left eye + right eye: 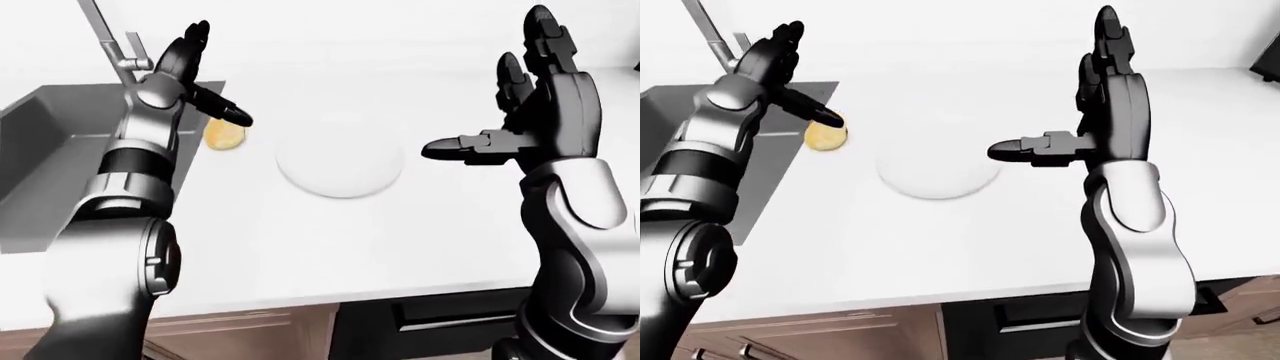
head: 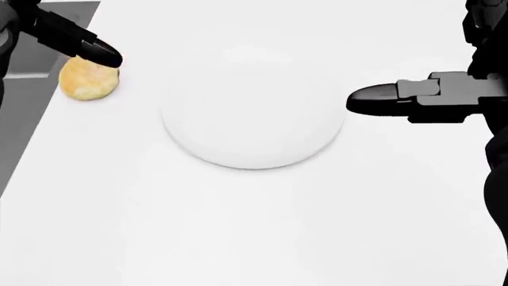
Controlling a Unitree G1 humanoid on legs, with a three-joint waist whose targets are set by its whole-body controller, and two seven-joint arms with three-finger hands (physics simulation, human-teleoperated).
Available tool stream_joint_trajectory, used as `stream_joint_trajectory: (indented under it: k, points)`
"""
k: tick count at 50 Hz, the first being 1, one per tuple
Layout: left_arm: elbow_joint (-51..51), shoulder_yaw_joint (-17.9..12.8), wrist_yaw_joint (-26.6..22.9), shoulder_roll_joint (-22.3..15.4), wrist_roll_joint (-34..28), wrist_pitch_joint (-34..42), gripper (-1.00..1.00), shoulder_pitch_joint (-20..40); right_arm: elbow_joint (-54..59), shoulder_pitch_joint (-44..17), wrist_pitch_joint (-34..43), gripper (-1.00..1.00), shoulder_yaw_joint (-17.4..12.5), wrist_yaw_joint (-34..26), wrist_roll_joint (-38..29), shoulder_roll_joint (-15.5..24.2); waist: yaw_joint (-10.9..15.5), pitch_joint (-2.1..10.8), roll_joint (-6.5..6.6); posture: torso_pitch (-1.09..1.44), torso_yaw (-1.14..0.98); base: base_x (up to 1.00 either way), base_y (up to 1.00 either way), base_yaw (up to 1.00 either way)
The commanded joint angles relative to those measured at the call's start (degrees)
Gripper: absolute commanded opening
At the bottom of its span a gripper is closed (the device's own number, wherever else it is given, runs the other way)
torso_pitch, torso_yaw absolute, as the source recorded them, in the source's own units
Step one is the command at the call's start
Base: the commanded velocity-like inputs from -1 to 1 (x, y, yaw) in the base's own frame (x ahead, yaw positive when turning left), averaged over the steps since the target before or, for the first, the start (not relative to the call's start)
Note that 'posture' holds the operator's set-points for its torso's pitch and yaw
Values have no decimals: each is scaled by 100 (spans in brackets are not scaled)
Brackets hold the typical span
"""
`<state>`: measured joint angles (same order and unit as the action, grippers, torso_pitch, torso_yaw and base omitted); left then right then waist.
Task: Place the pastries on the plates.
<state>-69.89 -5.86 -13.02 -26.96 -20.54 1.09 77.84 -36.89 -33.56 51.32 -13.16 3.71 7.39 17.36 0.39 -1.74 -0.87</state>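
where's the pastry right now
In the head view the pastry lies on the white counter at upper left, between the sink edge and the plate, just under a fingertip of the open left hand.

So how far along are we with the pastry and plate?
Nothing placed yet: the plate is bare. The pastry lies on the counter beside the sink, with the open left hand over it, not gripping. The right hand hangs open. Grasp and placement remain.
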Motion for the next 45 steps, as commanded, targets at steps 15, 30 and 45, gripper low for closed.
stream_joint_trajectory:
  k: [15,30,45]
  points:
    - [-167,-129,279,-133,-105,107,100,-61,-134,-192,-152,100,-42,-14,-43,90,-15,211,3,0,0,0,0,0]
    - [-417,-215,449,146,54,79,100,-330,-205,-146,-108,100,-84,-38,-46,83,-13,195,7,0,0,0,0,0]
    - [-473,-198,416,235,-18,136,100,-447,-290,-202,3,100,-128,-49,-6,141,-6,187,1,0,0,0,0,0]
